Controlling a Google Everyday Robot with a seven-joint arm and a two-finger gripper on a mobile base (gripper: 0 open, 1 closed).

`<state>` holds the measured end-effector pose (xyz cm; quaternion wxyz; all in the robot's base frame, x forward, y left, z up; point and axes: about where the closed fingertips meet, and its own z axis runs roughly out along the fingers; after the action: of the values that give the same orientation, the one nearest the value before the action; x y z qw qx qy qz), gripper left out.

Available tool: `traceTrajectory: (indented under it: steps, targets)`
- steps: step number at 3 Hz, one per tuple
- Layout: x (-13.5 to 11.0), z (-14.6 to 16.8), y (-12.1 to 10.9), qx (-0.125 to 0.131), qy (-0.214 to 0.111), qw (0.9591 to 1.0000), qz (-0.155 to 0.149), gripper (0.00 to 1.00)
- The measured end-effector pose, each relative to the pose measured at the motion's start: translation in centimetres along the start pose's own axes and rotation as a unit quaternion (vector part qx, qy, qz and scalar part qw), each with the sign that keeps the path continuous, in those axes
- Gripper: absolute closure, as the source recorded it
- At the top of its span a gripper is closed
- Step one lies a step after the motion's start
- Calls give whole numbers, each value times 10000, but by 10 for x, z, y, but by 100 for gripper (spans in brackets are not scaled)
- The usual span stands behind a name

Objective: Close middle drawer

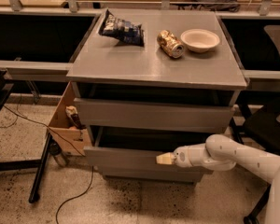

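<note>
Looks to be the pushing step, with pincer (pixel 165 158) set against the front of the pulled-out middle drawer (pixel 121 157) below the worktop (pixel 144 62), grip impossible to tell; next calls for pressing straight inward until flush.

Office: desks (pixel 32 68), chair (pixel 267 125), cabinet (pixel 154 66); gripper (pixel 164 159) at the middle drawer (pixel 123 157).

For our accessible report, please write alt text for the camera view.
The robot's gripper is at the front of the pulled-out middle drawer of a grey cabinet. On top are a chip bag, a tipped can and a white bowl.
</note>
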<state>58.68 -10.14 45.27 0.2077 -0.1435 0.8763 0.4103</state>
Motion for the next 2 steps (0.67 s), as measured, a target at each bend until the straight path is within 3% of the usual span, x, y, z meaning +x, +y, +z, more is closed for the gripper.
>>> traceTrajectory:
  steps: [1, 2]
  targets:
    - [-21, 25, -5, 75, 118, 9999, -33, 100]
    - [-22, 26, -5, 76, 120, 9999, -33, 100]
